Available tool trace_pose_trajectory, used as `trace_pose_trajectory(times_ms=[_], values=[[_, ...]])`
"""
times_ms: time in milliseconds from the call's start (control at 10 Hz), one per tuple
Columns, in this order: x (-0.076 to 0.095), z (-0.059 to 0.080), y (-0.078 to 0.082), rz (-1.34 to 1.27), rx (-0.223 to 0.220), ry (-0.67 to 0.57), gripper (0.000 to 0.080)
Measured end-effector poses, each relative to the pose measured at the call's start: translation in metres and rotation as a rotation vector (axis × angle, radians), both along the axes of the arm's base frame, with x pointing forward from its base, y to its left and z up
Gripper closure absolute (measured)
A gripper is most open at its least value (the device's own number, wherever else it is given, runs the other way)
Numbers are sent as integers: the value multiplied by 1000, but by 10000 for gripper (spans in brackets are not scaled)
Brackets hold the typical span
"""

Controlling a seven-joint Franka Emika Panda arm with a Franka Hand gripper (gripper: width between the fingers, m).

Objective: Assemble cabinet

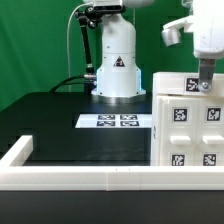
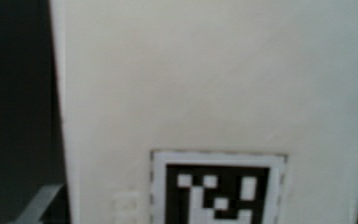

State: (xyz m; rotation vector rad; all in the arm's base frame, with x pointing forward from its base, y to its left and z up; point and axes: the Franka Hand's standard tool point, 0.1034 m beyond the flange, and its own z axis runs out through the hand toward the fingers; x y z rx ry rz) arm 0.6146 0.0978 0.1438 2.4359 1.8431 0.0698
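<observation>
At the top of the cabinet (image 1: 188,118), upright with long axis vertical, gripper (image 1: 204,86) at its top edge; jaw opening impossible to tell.

The marker board (image 1: 116,121) lies on the black table (image 1: 60,125), edged by a white rail (image 1: 70,178).

The cabinet (image 2: 211,90) fills the wrist view — white, close, one black-and-white tag (image 2: 217,190).
</observation>
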Motion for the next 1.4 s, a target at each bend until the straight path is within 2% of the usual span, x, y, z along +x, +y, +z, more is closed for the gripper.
trace_pose_trajectory(times_ms=[100, 500, 900, 1200, 1400], values=[[0, 0, -1, -1, 0, 0, 237], [0, 0, -2, -279, 24, -12, 236], [2, 0, -5, -736, 74, -40, 236], [3, 1, -1, -1087, 110, -61, 236], [4, 2, -2, -1248, 126, -75, 236]])
